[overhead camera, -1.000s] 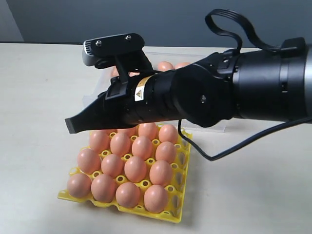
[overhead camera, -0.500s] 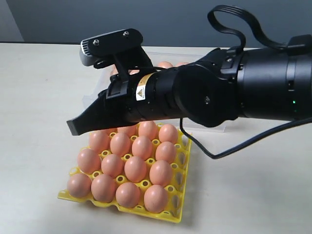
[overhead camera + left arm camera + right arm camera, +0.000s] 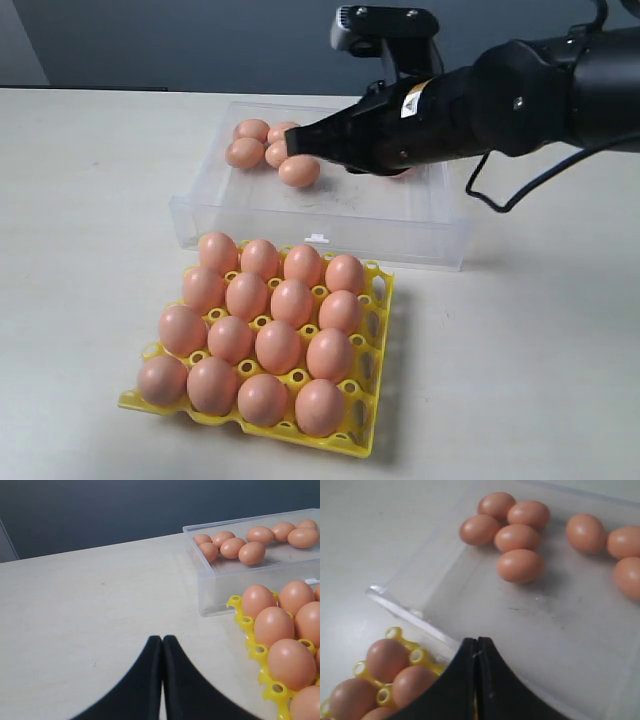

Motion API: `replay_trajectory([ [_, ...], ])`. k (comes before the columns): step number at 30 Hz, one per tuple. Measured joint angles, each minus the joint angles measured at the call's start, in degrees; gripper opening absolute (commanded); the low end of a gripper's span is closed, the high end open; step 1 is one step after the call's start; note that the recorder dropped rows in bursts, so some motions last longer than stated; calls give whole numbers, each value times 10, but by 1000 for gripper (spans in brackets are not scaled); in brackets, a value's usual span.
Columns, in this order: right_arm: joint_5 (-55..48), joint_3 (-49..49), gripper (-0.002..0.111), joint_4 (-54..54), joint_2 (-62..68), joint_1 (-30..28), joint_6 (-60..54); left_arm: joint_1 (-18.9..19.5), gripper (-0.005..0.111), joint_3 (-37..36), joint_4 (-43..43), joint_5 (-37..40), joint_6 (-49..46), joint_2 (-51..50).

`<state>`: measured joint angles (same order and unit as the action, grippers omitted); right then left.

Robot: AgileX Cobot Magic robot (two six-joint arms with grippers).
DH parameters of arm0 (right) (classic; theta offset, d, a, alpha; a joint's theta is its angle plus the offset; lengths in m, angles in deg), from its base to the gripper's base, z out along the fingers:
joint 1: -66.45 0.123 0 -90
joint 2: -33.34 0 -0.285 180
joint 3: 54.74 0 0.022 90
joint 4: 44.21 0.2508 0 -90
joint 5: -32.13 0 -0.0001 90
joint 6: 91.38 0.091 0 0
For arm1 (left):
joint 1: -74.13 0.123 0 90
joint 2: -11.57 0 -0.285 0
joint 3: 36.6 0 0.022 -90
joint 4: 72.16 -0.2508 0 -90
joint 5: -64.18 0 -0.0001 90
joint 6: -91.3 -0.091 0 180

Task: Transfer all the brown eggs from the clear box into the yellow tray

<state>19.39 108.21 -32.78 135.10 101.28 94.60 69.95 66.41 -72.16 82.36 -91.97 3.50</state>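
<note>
The yellow tray point(image 3: 362, 430) near the front holds several brown eggs point(image 3: 278, 345), one per cup. Behind it stands the clear box point(image 3: 352, 208), with more brown eggs point(image 3: 299, 171) clustered at its far left corner and others hidden behind my right arm. My right gripper point(image 3: 291, 144) is shut and empty, and hovers over the box just beside that cluster. In the right wrist view its tip point(image 3: 477, 641) is above the box's front wall point(image 3: 405, 611), with the loose eggs point(image 3: 520, 565) ahead. My left gripper point(image 3: 162, 639) is shut and empty over bare table beside the tray point(image 3: 248, 623); the exterior view does not show it.
The pale tabletop point(image 3: 90, 200) stretches left and right of the box and tray. A black cable point(image 3: 520, 190) hangs from the right arm above the box's right end. A small white tab point(image 3: 317, 238) sits on the box's front wall.
My right arm has swung back from above the tray to above the clear box, staying shut. The tray's eggs are now all uncovered.
</note>
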Motion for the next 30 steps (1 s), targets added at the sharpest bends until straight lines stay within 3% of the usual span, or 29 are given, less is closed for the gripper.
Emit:
replay_trajectory([
  [15,-8,0,-1,-93,-4,-22,2,0,0,0,0,0,0,0],
  [21,-10,-29,-1,-194,-140,-34,0,0,0,0,0,0,0,0],
  [23,0,-58,-1,-208,-220,-67,-2,0,0,0,0,0,0,0],
  [26,-4,-138,-1,-157,-340,-170,-6,0,0,0,0,0,0,0],
  [30,18,-307,-1,-114,-524,-281,-60,0,0,0,0,0,0,0],
])
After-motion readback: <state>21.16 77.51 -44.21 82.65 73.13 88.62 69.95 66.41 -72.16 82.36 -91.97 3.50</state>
